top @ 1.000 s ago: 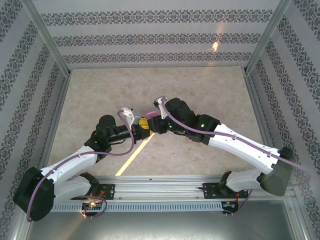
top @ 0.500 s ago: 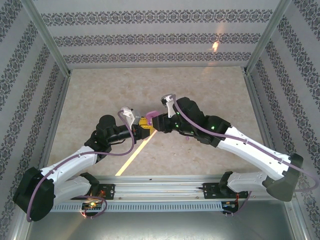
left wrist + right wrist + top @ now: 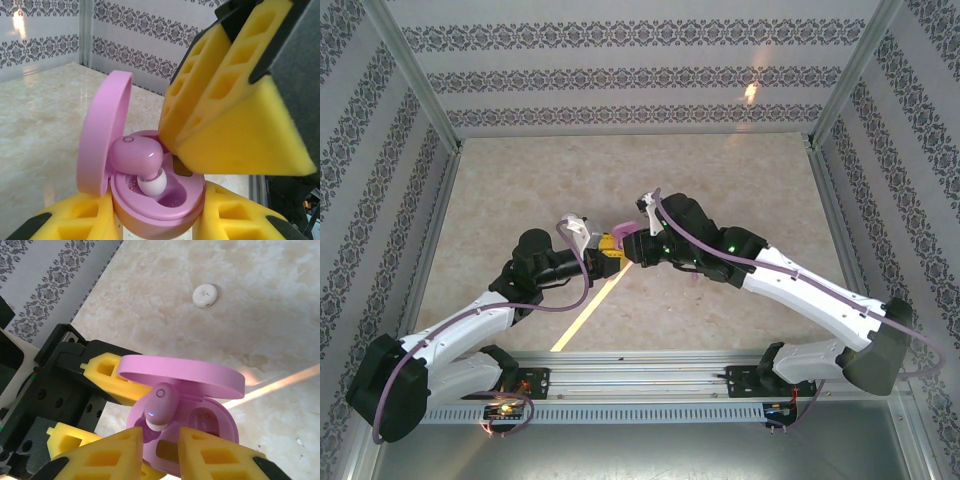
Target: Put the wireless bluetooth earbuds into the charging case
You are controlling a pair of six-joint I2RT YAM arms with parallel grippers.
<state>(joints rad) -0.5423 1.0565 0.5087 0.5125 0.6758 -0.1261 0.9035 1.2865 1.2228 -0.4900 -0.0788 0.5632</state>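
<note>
A pink charging case (image 3: 155,220) with its lid (image 3: 102,135) swung open sits between the yellow foam fingers of my left gripper (image 3: 155,215), which is shut on it. One pink earbud (image 3: 135,155) with a whitish tip leans tilted in the case's left well, standing proud of it. The other well (image 3: 202,416) is bare, its contacts showing. My right gripper (image 3: 159,440) hovers just over the case (image 3: 220,415), its fingers (image 3: 235,130) a little apart with nothing between them, right beside the earbud (image 3: 161,402). From above, both grippers meet mid-table at the case (image 3: 628,232).
A small white closed round case (image 3: 205,295) lies on the marble table beyond the grippers. A yellow strip of light runs diagonally toward the near edge. Patterned walls and metal posts (image 3: 420,85) enclose the table.
The right arm swung outward to the right, then came back a little, its wrist staying over the case. The left arm and the case it holds have not moved.
</note>
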